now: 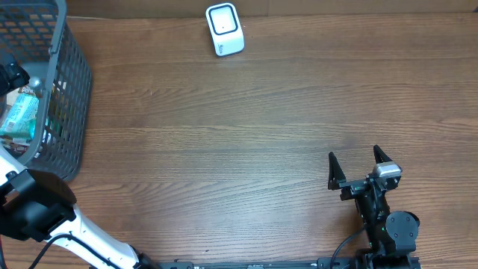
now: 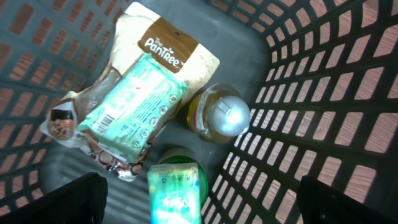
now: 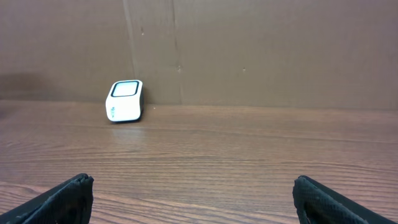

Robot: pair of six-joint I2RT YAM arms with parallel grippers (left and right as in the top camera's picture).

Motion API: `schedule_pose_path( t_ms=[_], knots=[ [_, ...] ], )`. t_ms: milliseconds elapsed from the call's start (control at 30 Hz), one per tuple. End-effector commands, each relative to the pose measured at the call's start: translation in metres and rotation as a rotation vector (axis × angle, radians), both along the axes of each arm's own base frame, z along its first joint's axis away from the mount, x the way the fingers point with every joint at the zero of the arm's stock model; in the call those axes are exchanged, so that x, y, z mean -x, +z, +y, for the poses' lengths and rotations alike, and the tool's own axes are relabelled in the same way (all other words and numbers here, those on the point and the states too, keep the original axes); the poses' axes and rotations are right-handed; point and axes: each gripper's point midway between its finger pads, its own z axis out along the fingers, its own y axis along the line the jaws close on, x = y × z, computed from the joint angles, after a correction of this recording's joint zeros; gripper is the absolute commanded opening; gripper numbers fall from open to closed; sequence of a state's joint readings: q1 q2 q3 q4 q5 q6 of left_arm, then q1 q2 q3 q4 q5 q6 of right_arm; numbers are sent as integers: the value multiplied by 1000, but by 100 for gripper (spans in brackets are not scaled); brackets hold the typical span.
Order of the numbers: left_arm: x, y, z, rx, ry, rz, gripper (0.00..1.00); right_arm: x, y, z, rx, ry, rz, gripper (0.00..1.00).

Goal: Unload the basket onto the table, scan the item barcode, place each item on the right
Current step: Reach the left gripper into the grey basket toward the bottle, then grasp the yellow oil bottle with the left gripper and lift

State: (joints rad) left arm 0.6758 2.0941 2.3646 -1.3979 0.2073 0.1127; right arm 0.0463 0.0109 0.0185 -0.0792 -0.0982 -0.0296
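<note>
In the overhead view, a wooden bench (image 1: 239, 142) was seen with a white barcode scanner (image 1: 225, 29) set near its far edge. A grey mesh basket (image 1: 73, 90) stood at the far left corner, and a mint-green packet (image 1: 19, 116) was glimpsed inside it. The left arm (image 1: 89, 239) was seen reaching from the near edge towards the basket. The right claw (image 1: 358, 166) was held raised near the right of the near edge, well apart from the scanner, its jaws spread wide and nothing between them.

In the left wrist view, the inside of the basket was looked down into. The mint-green packet was laid aslant on top of a brown-and-cream pouch (image 2: 168, 43) marked "PanTree", with a printed barcode (image 2: 106, 119) shown on its upper face. Just beside it a bottle (image 2: 224, 115) with a silver cap was stood, and a green-topped carton (image 2: 175, 190) was seen below. The left claw (image 2: 205, 202) was held above these items, fully released, no item being touched.

In the right wrist view, the scanner was seen upright on the bench, close to a brown back wall (image 3: 261, 50). The dark fingertips (image 3: 62, 199) of the right claw were seen far apart at the lower corners, grasping nothing.
</note>
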Motion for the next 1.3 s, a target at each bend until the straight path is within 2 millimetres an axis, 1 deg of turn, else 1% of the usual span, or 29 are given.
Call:
schedule_pose_path(
  t_ms=[0, 300, 533, 700, 767, 867, 967, 1033, 1067, 1100, 1133, 1167, 1200, 1267],
  knots=[
    [-10, -14, -3, 32, -44, 2, 99, 0, -2, 0, 5, -1, -3, 100],
    [-25, -42, -5, 63, -66, 36, 98, 0, -2, 0, 5, -1, -3, 100],
    [-37, -61, -12, 70, -91, 61, 98, 0, -2, 0, 5, -1, -3, 100],
    [-40, -83, -8, 44, -84, 126, 97, 0, -2, 0, 5, -1, -3, 100],
    [-42, -93, -9, 56, -89, 140, 95, 0, -2, 0, 5, -1, -3, 100],
    [-45, -107, -8, 69, -90, 157, 87, 0, -2, 0, 5, -1, -3, 100],
    [-48, -113, -5, 69, -89, 156, 79, 0, -2, 0, 5, -1, -3, 100],
    [-52, -113, -3, 59, -89, 142, 69, 0, -2, 0, 5, -1, -3, 100],
    [-53, -112, -2, 54, -89, 136, 57, 0, -2, 0, 5, -1, -3, 100],
    [-55, -112, -1, 50, -85, 129, 48, 0, -2, 0, 5, -1, -3, 100],
    [-56, -111, 0, 48, -85, 124, 45, 0, -2, 0, 5, -1, -3, 100],
    [-57, -111, 0, 44, -85, 121, 45, 0, -2, 0, 5, -1, -3, 100],
    [-58, -111, 0, 42, -86, 118, 48, 0, -2, 0, 5, -1, -3, 100],
    [-60, -110, 0, 38, -89, 112, 48, 0, -2, 0, 5, -1, -3, 100]
  ],
)
